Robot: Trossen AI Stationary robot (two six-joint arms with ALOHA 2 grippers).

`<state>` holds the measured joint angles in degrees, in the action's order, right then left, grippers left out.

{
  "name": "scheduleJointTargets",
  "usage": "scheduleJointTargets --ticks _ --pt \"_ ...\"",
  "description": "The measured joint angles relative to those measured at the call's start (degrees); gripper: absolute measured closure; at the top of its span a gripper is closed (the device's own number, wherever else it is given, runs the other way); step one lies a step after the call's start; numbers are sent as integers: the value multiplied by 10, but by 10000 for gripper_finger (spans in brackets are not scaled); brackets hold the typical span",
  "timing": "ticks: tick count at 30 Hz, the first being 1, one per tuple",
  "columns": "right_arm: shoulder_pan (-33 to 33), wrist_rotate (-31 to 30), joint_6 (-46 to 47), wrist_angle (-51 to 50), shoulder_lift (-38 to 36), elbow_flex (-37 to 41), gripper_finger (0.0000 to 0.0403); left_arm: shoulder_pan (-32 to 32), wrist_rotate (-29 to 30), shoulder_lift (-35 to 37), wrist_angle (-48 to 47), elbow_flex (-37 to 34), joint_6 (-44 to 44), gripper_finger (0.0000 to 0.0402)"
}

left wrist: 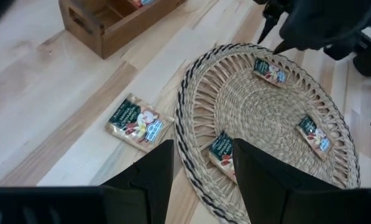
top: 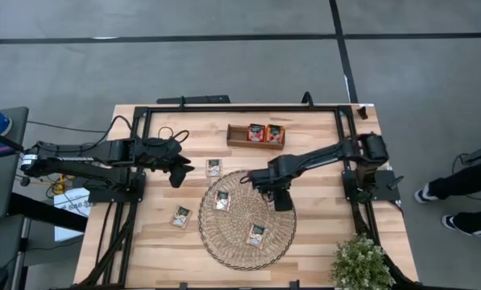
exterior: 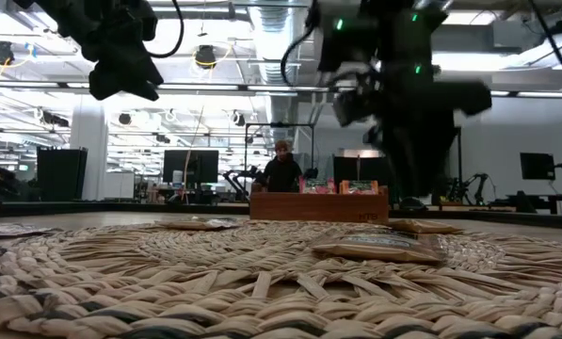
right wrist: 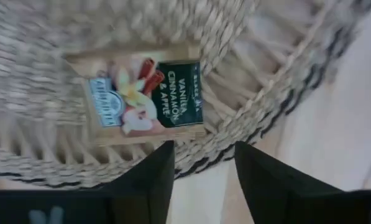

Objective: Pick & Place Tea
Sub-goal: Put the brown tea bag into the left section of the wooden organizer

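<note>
Right gripper (right wrist: 201,177) parted, empty; cream sachet (right wrist: 141,102) flat, green band toward the mat's (right wrist: 42,31) rim.

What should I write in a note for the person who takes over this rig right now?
Left gripper: open, empty, over the table left of the woven mat.
Right gripper: open, empty, above a cream sachet near the mat's edge.
Tea: two red-orange sachets in the wooden tray; three more sachets on the mat; two table sachets beside it.
Done: probably the tray pair.
Left: likely the five loose ones, though the direction is not certain.
</note>
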<state>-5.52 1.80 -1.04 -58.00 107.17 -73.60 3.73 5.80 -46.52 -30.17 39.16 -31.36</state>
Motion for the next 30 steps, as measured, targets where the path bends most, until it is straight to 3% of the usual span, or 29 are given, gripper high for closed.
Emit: scheduleJointTargets --ticks 12,30 --pt "0 7 11 48 36 0 223 0 0 0 -9 0 11 246" --pt "-6 -2 6 61 68 -3 285 0 0 0 -10 0 13 246"
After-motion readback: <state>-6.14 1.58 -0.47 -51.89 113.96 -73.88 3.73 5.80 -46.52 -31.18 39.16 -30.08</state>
